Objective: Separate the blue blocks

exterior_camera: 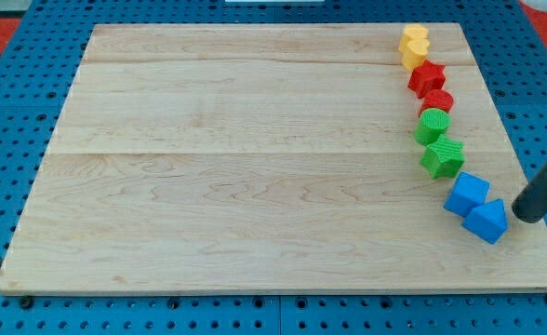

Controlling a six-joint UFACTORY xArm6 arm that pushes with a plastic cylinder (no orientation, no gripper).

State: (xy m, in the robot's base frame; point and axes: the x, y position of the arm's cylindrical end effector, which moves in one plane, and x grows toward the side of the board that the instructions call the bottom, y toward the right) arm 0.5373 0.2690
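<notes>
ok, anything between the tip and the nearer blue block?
Nothing. In the camera view my tip sits just right of the lower blue block, with only a sliver of bare board between.

there are two blue blocks near the view's right bottom corner of the board. the blue cube (466, 194) lies turned like a diamond. the blue triangular block (486, 221) lies just below and right of it, touching it. both rest flat on the wood, close to the board's right edge.
</notes>
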